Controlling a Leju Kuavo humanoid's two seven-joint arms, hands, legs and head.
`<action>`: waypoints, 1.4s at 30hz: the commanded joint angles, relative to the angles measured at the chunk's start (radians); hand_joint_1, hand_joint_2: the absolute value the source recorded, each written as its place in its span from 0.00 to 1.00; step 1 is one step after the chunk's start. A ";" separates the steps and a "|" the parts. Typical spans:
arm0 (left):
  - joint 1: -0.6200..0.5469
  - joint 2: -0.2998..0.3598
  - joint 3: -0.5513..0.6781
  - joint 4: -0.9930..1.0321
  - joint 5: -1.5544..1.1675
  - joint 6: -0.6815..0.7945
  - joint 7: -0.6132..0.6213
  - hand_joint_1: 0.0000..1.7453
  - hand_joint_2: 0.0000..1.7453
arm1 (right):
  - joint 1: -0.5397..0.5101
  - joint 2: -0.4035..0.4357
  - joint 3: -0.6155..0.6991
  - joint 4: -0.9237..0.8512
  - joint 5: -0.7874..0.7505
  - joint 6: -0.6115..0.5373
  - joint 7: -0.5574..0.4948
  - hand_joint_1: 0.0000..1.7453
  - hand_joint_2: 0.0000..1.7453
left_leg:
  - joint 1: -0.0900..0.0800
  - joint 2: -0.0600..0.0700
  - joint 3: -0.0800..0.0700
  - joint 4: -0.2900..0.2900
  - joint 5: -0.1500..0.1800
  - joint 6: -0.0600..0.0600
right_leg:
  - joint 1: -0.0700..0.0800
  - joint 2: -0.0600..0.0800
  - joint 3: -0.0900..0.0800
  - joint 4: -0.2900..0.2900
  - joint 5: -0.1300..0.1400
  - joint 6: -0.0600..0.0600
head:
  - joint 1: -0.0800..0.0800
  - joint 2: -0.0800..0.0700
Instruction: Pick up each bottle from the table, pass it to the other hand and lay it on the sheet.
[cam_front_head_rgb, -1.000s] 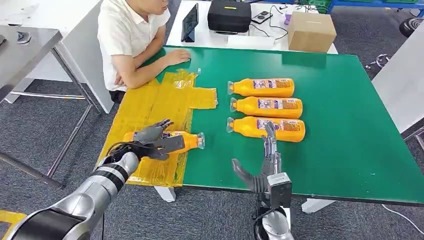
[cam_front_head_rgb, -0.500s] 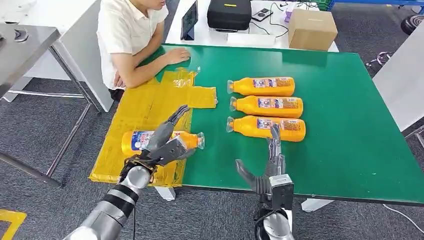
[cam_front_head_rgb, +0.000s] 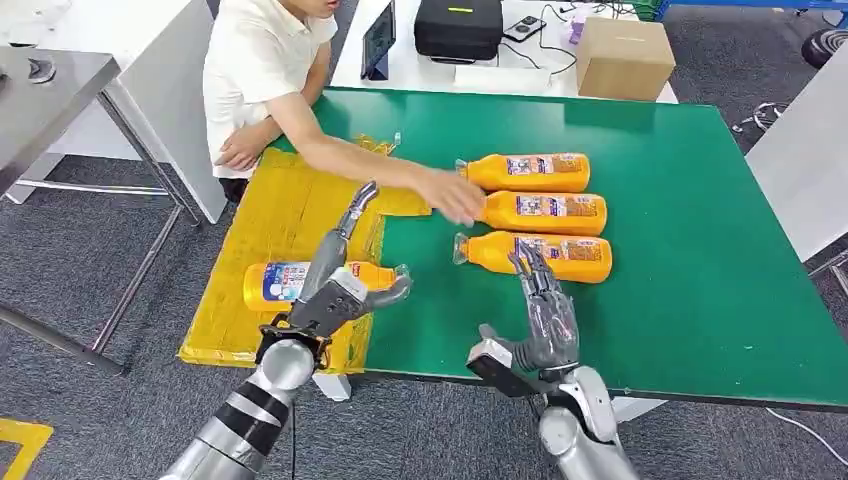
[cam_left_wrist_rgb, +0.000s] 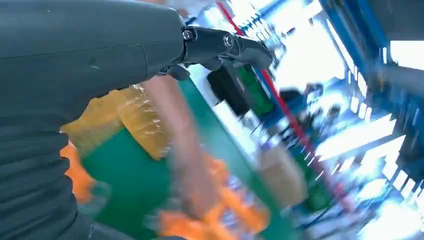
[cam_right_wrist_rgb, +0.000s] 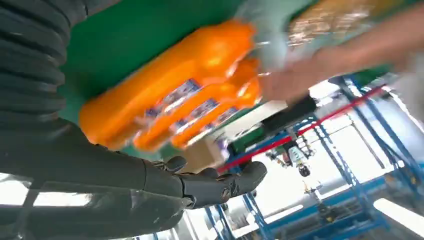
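Lower left of the head view, you've got your left hand (cam_front_head_rgb: 337, 290) hovering over the yellow sheet (cam_front_head_rgb: 285, 225) with its fingers spread wide and nothing in it. Right under it one bottle (cam_front_head_rgb: 300, 281) lies on its side on that sheet, cap pointing toward the middle of the frame, blue and white label showing at its base end.

Your right hand (cam_front_head_rgb: 535, 320) sits at the lower middle of the frame, fingers apart and stretched out, holding nothing, fingertips reaching up to the nearest orange bottle (cam_front_head_rgb: 535, 255) in the row of three. I can't really tell if they're touching it or just above it.

The other two, the middle bottle (cam_front_head_rgb: 545, 212) and the far bottle (cam_front_head_rgb: 525, 172), lie parallel on the green tabletop (cam_front_head_rgb: 700, 260), all with caps pointing left in the frame.

Heads up, the person (cam_front_head_rgb: 265, 70) at the upper left has an arm stretched across the tabletop, with their hand (cam_front_head_rgb: 452, 196) at the cap end of the middle bottle. Both wrist views are pretty smeared, the right one shows the three orange bottles close by.
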 joint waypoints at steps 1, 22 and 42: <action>0.045 -0.074 -0.202 0.042 0.159 0.202 -0.081 0.00 1.00 | -0.261 -0.092 0.035 0.423 0.055 -0.018 -0.009 0.00 1.00 | 0.000 -0.001 0.002 -0.001 0.001 0.000 | 0.000 -0.001 0.003 -0.002 0.001 -0.001 | 0.001 0.000; 0.057 -0.036 -0.242 -0.068 0.123 0.210 -0.025 0.00 1.00 | -0.271 -0.151 0.134 0.500 0.190 0.271 0.256 0.00 1.00 | 0.001 0.000 0.000 0.000 0.000 -0.001 | 0.001 0.000 0.001 -0.001 0.001 -0.002 | 0.000 0.000; 0.099 -0.034 -0.196 -0.117 0.048 0.181 0.044 0.00 1.00 | -0.157 -0.226 0.117 0.319 0.356 0.388 0.517 0.00 1.00 | 0.001 -0.005 0.006 -0.001 0.003 0.001 | 0.001 -0.005 0.008 -0.004 0.003 -0.001 | 0.000 0.000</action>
